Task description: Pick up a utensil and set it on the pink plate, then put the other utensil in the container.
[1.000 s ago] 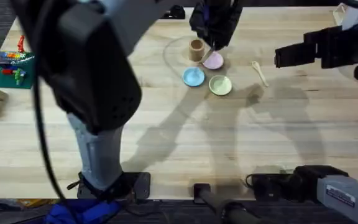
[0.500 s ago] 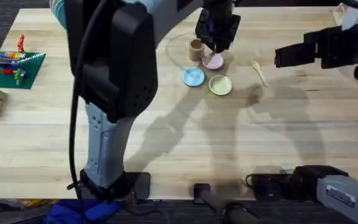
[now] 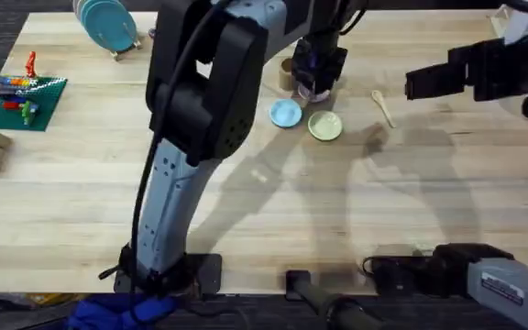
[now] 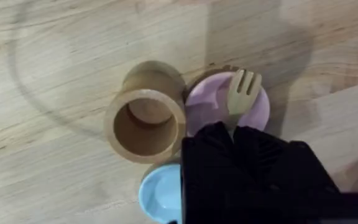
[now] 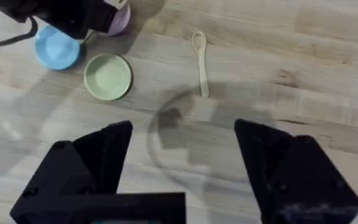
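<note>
the left arm is stretched far across the worktop (image 3: pixel 81 183) toward its far edge, and the left gripper (image 3: pixel 317 73) is held directly over the pink plate (image 4: pixel 204 102). in the left wrist view the fork (image 4: pixel 242 92) is seen with its tines lying over the plate and its handle running back between the black fingers (image 4: pixel 213 140); the fingers are drawn in close about the handle, so the fork is held. whether the tines are touching the plate's surface cannot be told. the brown container (image 4: pixel 145 124) is stood upright, mouth open, just beside the pink plate, touching or nearly touching its rim. the light-blue plate (image 3: pixel 285 113) is laid just nearer than the container, and the pale-yellow plate (image 3: pixel 324 125) is laid just beside it toward the right edge.

the spoon (image 3: pixel 383 106) is laid flat on the bare wood, apart from the plates on their right side, bowl end toward the far edge. the right gripper (image 5: pixel 182 168) is held high above the worktop near the right edge, its fingers spread wide with nothing between them; the spoon and the yellow plate are seen beyond it in the right wrist view.

a teal plate in a stand (image 3: pixel 110 26) is stood near the far left corner, and toy bricks (image 3: pixel 12 92) are laid by the left edge.
</note>
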Controlling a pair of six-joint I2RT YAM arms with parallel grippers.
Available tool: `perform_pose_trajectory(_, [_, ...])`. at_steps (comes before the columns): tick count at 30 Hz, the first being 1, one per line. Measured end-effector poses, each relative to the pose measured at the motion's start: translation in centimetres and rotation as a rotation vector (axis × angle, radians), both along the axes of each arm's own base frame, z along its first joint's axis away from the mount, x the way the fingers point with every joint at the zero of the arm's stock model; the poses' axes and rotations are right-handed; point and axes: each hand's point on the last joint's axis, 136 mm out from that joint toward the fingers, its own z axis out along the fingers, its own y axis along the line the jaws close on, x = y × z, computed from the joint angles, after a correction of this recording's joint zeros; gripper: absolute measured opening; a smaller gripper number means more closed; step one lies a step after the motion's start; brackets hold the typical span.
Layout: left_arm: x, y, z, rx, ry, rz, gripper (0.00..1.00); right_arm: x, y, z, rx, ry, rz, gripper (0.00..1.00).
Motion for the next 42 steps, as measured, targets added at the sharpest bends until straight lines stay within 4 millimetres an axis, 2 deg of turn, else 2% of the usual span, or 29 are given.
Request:
perform_pose_trajectory(16, [0.2,-0.1,0.0,-0.002,-0.007,0.001,0.042,0.0,0.0,0.0,0.000,0.000,0.000,0.998])
perform_pose_trajectory(17, [0.2,-0.1,0.0,-0.002,-0.007,0.001,0.069,0.0,0.0,0.0,0.000,0.000,0.000,0.998])
perform_pose_trajectory(21, [0.2,-0.1,0.0,-0.002,-0.006,0.005,0.310,0.0,0.0,0.0,0.000,0.000,0.000,0.998])
perform_pose_trajectory(24, [0.2,-0.1,0.0,-0.003,-0.006,0.006,0.406,0.0,0.0,0.0,0.000,0.000,0.000,0.997])
perform_pose_trajectory(31, [0.2,-0.1,0.0,-0.003,-0.006,0.007,0.494,0.0,0.0,0.0,0.000,0.000,0.000,0.997])
perform_pose_trajectory(37, [0.1,0.0,0.1,-0.001,-0.003,0.007,0.502,0.0,0.0,0.0,0.000,0.000,0.000,0.997])
perform_pose_trajectory(42, [0.5,-0.4,1.6,-0.015,-0.022,0.007,0.514,0.0,0.0,0.0,0.000,0.000,0.000,0.998])
